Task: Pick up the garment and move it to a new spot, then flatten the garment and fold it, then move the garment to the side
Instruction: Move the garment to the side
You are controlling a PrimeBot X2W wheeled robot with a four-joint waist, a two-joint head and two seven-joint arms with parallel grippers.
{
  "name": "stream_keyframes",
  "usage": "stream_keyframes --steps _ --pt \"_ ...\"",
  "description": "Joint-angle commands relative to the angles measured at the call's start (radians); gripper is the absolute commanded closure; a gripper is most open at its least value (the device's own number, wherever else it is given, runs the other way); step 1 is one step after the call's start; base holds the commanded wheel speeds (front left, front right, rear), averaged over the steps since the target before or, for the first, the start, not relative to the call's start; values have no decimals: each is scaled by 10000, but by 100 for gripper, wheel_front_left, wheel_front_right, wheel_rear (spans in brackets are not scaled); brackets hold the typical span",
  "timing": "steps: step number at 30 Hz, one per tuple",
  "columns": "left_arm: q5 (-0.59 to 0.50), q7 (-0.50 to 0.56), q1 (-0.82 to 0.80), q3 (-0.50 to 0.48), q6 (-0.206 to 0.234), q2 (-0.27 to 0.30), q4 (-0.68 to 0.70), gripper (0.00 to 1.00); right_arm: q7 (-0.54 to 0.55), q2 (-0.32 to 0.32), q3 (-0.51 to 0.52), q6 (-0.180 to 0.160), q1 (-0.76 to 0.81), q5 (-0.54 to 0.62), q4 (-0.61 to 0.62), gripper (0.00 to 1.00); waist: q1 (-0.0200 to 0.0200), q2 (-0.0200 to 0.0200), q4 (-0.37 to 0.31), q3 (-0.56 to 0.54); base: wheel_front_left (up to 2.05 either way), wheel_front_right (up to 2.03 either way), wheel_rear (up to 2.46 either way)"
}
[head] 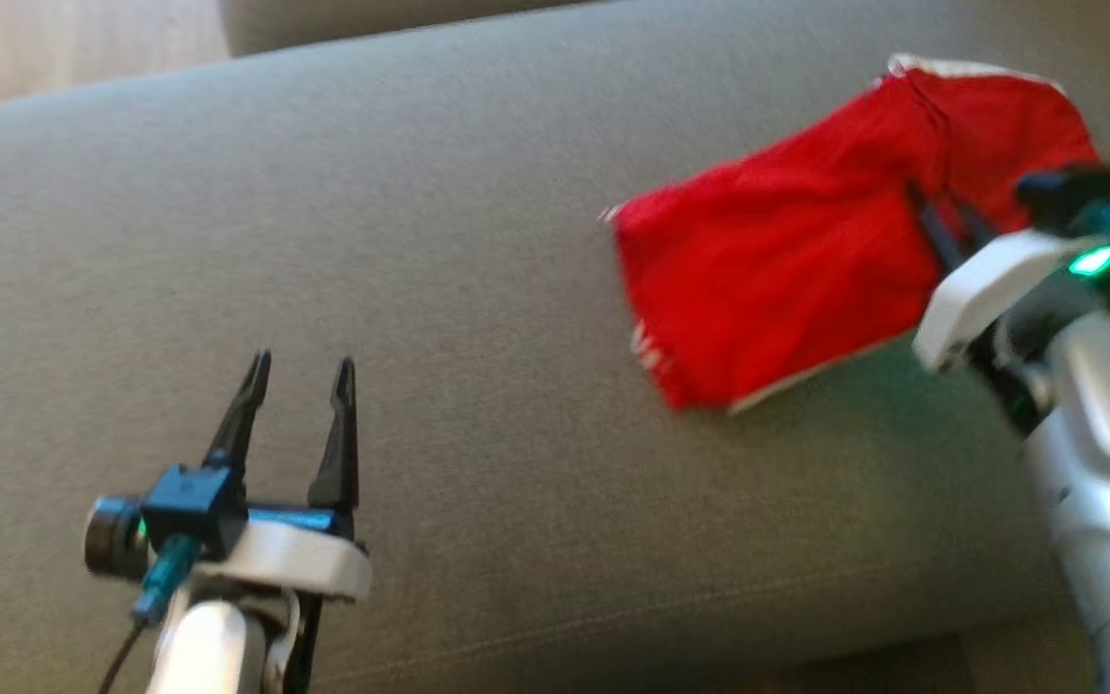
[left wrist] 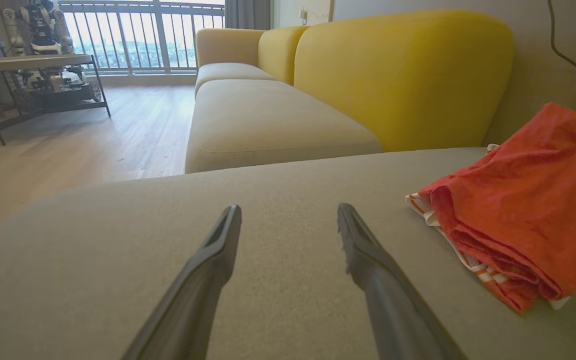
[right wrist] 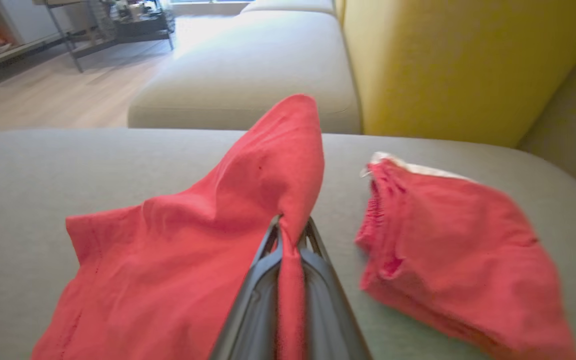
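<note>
The garment is red cloth with a white-striped hem, lying partly folded at the right of the grey seat cushion. In the left wrist view the garment sits to the right of my fingers. My right gripper is shut on a pinched fold of the garment, which rises in a peak above the fingertips; another bunch of the cloth lies to the right. In the head view the right gripper digs into the cloth's middle. My left gripper hovers open over bare cushion at the lower left, well apart from the cloth.
A yellow sofa backrest stands behind the cushion. A second beige seat lies beyond, across a gap. Wooden floor lies to the left, with a metal-framed table and a railing by the window.
</note>
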State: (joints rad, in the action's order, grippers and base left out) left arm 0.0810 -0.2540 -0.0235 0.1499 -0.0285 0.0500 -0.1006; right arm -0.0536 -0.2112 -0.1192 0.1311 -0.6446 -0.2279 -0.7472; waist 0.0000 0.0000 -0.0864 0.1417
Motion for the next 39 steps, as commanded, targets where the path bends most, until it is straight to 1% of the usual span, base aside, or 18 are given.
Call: stream_keyframes --steps 1,5,6,8,14,20,21,22,26,31,35,39 --pt "-118 -78 -624 -270 -80 37 397 0 4 -113 65 -4 -585 104 395 100 0 0 -483 522 0 0 0" --pt "-376 -78 -1282 -158 -277 235 528 0 48 -367 795 -4 -1336 292 415 100 0 0 -991 1244 0 0 0" --pt "-515 -78 -1699 -70 -385 398 558 0 21 -432 1145 -4 -1714 441 375 100 0 0 -1211 1640 0 0 0" --pt "-647 -78 -2149 45 -487 566 573 0 -48 -459 1471 -4 -2070 651 338 100 0 0 -1413 2043 0 0 0" --pt "-862 -78 -3323 351 -690 946 540 0 -393 -274 2497 -4 -2960 1341 239 100 0 0 -1918 3062 0 0 0" --pt "-855 -78 -3711 512 -725 1002 409 0 -734 59 3166 -4 -3412 2002 -69 100 0 0 -2119 3545 0 0 0" --pt "-848 -78 -3714 537 -727 1005 373 0 -809 100 3257 -4 -3449 2070 -108 83 0 0 -2119 3571 0 0 0" --pt "-838 -78 -3708 556 -728 1010 340 0 -877 140 3334 -4 -3468 2141 -148 1 0 0 -2115 3585 0 0 0" --pt "-762 -78 -3651 589 -693 995 237 0 -1111 198 3640 -4 -3431 2435 -292 0 0 0 -2016 3512 0 0 0" --pt "-599 -78 -3540 518 -565 925 229 0 -1465 283 3916 -4 -3314 2915 -116 0 0 0 -1773 3164 0 0 0" --pt "-468 -78 -3426 484 -486 817 229 0 -1484 434 3876 -4 -3215 3185 13 0 0 0 -1521 2760 0 0 0" --pt "-258 -78 -3109 403 -342 625 248 0 -1430 767 3401 -4 -2997 3233 214 0 0 0 -1071 2044 0 0 0"
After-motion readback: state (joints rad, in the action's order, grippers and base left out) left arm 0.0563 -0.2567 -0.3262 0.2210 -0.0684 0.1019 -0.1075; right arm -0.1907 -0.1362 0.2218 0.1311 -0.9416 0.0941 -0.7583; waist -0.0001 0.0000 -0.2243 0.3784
